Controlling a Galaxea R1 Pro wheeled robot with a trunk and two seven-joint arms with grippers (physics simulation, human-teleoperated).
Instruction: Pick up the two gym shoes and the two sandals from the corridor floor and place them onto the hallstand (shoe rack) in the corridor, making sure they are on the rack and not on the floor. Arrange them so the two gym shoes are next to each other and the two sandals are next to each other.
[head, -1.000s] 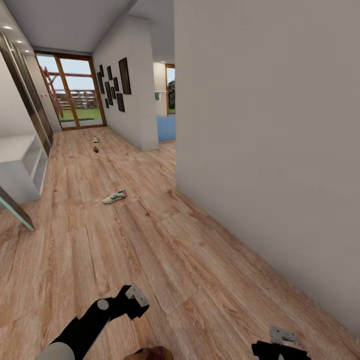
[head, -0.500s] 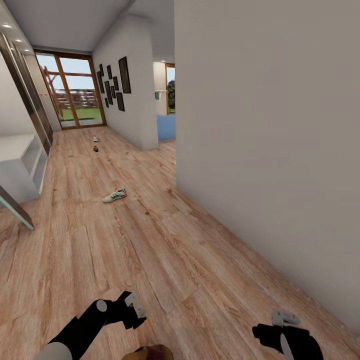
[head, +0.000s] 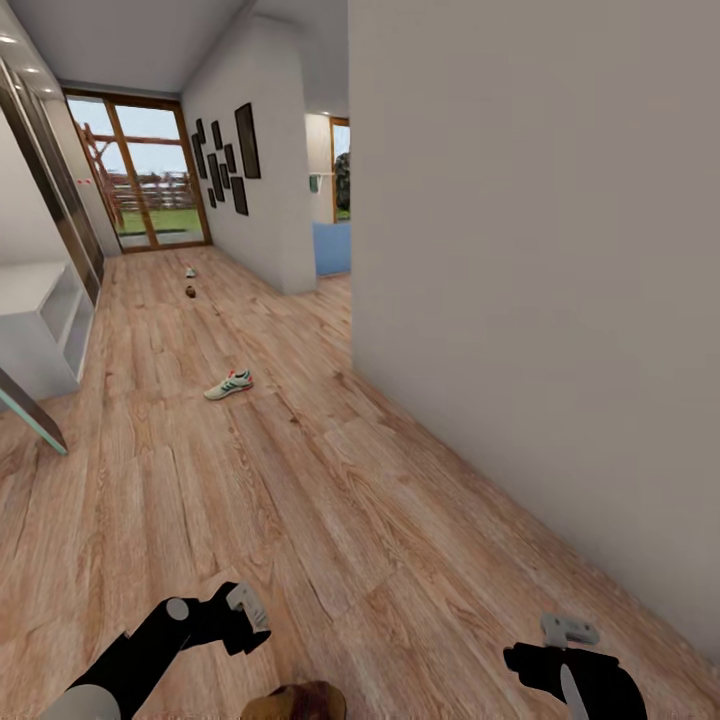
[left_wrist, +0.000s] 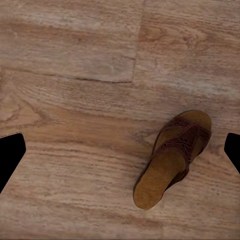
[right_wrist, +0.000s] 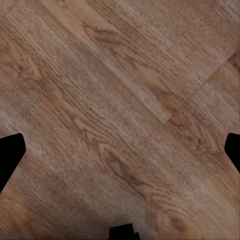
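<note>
Left gripper (head: 238, 612), fingers spread wide and empty, has dropped lower and leftward toward the near dark brown perforated leather sandal (left_wrist: 174, 156) lying on the wood-plank corridor floor (head: 330, 480); a pickup is likely beginning. Right gripper (head: 565, 640) likewise open, empty. White green-striped gym shoe (head: 229, 385) lies farther along the corridor.

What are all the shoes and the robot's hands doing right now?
Near sandal: lying flat on the floor, untouched.
Near gym shoe: on the floor, upright on its sole.
Far gym shoe: on the floor, far down the corridor.
Far sandal: on the floor beside it.
Left hand: open, empty.
Right hand: open, empty.
</note>
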